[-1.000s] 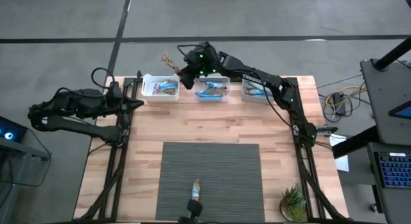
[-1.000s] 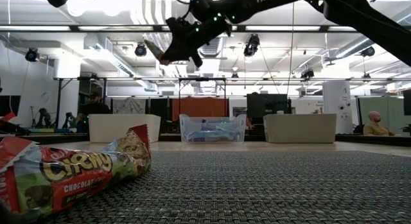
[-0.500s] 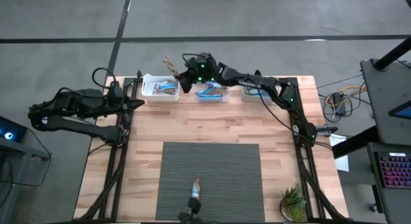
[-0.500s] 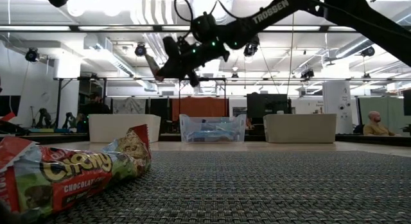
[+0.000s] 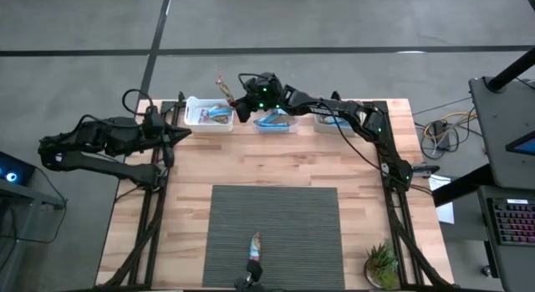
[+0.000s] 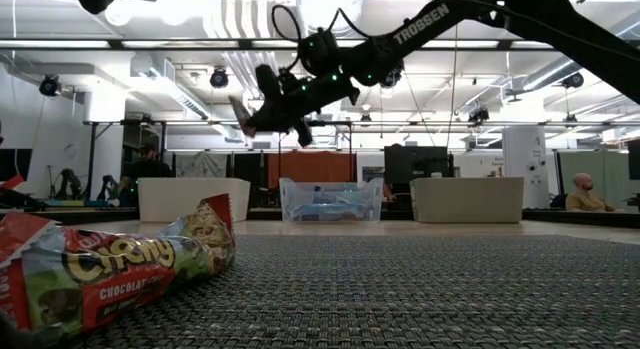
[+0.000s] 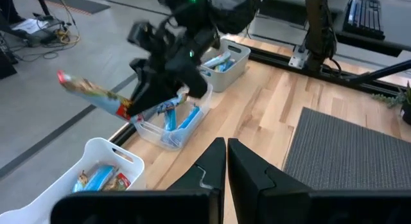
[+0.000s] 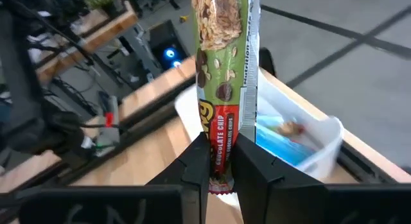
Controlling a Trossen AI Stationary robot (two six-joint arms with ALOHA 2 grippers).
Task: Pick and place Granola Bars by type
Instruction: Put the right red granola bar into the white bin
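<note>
Glossy foil bar [image 8: 226, 89]; white plastic bin [image 5: 209, 115]; wood table [image 5: 276, 162]; woven mat [image 5: 276, 233].

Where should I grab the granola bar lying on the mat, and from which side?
Probably straight down from above, fingers closing across the narrow width at the middle of the granola bar. It lies flat and alone on the grey mat, its long axis running roughly front to back. The right gripper already holds another bar.
</note>
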